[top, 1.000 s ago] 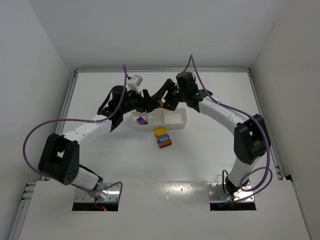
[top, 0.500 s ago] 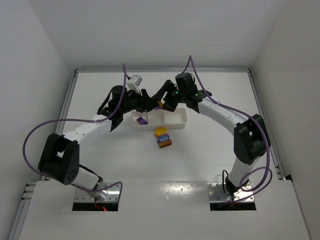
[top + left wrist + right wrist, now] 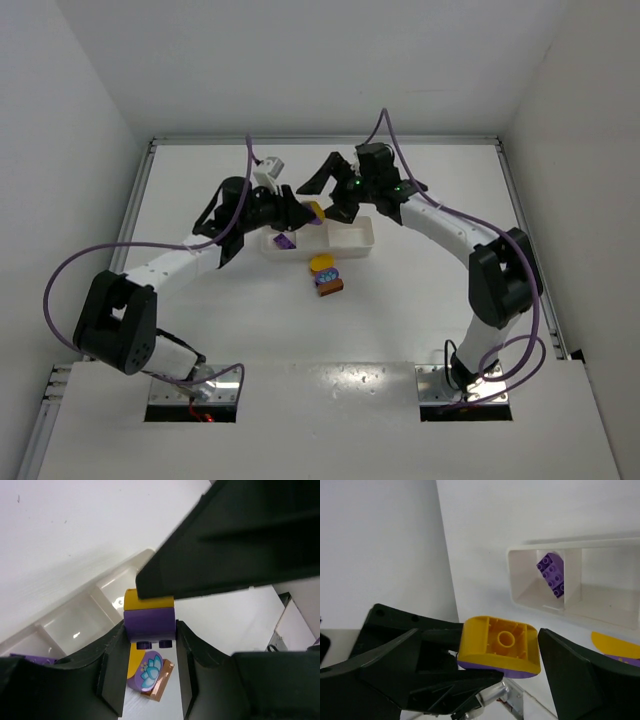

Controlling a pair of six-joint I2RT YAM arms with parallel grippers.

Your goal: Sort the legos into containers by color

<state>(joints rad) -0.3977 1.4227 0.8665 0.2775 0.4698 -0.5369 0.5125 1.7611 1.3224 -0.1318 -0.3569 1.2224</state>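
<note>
My left gripper (image 3: 303, 214) is shut on a stacked pair of legos, a purple brick (image 3: 149, 622) with a yellow-orange brick (image 3: 499, 641) on it, held above the white tray (image 3: 352, 243). My right gripper (image 3: 332, 194) is open, its fingers (image 3: 580, 675) standing on either side of the yellow brick with a gap. One purple brick (image 3: 284, 241) lies in the tray's left compartment and also shows in the right wrist view (image 3: 551, 572). On the table in front of the tray lies a small pile: a yellow piece (image 3: 321, 263), a round purple piece (image 3: 148, 670) and a brown brick (image 3: 330, 287).
The tray's middle compartment (image 3: 605, 587) shows no brick. Both arms meet over the tray at the table's far middle. White walls close in the table on the left, right and back.
My right gripper has opened and its fingers have spread away from the yellow brick. My left gripper now holds the stacked pair and has shifted slightly.
</note>
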